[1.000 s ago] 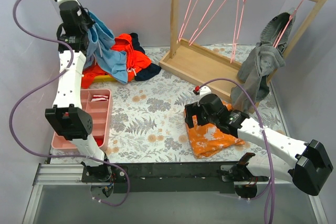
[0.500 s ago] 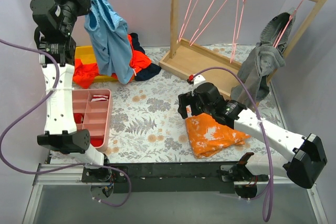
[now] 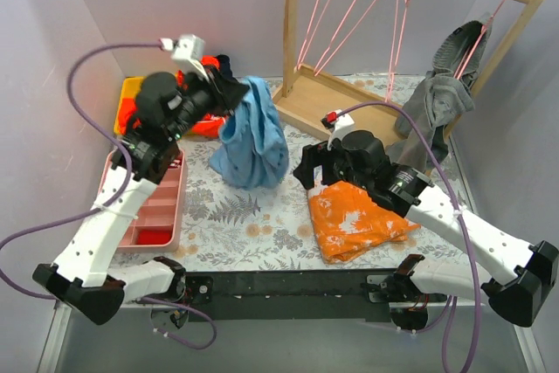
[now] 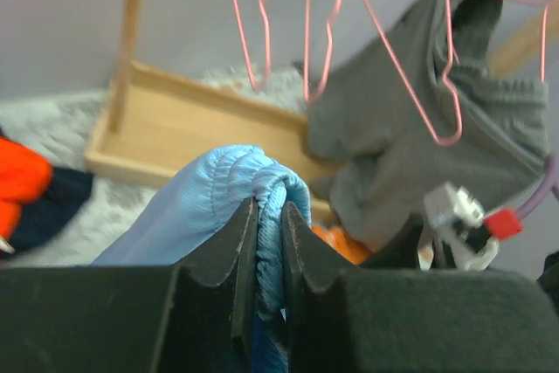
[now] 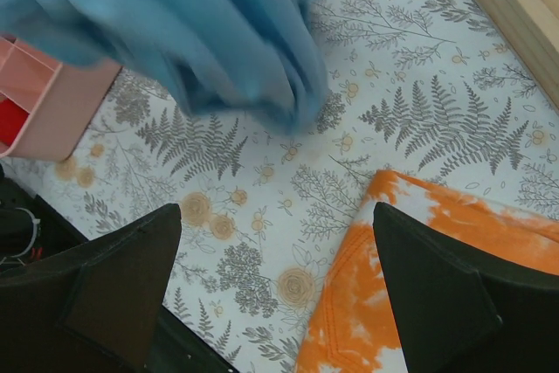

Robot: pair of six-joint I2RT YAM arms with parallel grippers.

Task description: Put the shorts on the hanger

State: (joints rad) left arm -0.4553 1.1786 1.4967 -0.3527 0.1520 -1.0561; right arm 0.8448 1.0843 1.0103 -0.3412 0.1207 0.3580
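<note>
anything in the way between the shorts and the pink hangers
Nothing visible blocks it. The left tool holds the shorts; in its wrist view the empty hangers hang ahead in open air, the rack's upright post off to the left.

Pale lilac walls (image 3: 175, 6) enclose a fern-printed tabletop (image 3: 253, 216) bearing a wooden rack (image 3: 332, 102).
</note>
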